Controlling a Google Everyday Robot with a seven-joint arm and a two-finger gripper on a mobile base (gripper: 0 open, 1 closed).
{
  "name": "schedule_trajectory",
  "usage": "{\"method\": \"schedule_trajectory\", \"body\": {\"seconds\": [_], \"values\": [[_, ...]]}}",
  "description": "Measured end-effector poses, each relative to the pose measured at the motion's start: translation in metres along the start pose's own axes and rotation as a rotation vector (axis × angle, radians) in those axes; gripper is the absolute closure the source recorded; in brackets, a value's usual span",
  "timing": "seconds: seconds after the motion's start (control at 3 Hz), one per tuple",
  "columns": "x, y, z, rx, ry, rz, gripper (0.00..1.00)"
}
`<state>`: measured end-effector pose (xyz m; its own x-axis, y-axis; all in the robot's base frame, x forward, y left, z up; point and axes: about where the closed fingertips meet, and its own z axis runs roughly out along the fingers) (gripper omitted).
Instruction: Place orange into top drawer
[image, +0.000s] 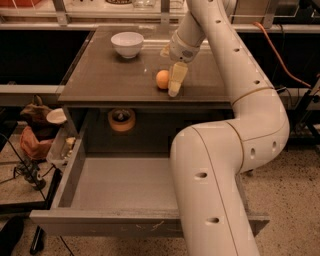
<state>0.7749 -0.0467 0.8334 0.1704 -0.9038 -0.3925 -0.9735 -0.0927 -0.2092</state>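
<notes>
Pale gripper (174, 85): hangs tip-down over the front half of the tabletop, at the end of the white arm (220, 165) that rises from the foreground and bends back over the table.
Jaw state: wide open; the gripper shows as two separate yellowish fingers, one further back than the other.
Position of the orange (162, 79): on the table top, just beside the gripper on its picture-left side, level with its lower part; whether the two touch cannot be told.
State of the top drawer (125, 185): pulled out, below the gripper and nearer the camera, well apart from it; its flat grey floor shows and its front panel is scratched, while the arm covers its picture-right part.
Table (100, 75): grey-brown top directly under the gripper.
White bowl (127, 44): upright, behind and picture-left of the gripper, well apart from it.
Tape roll (121, 120): tan, lying flat under the tabletop, below and picture-left of the gripper, behind the drawer.
</notes>
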Motion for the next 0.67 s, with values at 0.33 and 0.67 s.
{"method": "schedule_trajectory", "body": {"seconds": [0.33,0.67], "values": [[-0.0038,0.0005,0.0058,-0.012,-0.006,0.0,0.0],[-0.0068,0.003,0.0103,-0.028,-0.017,-0.004,0.15]]}}
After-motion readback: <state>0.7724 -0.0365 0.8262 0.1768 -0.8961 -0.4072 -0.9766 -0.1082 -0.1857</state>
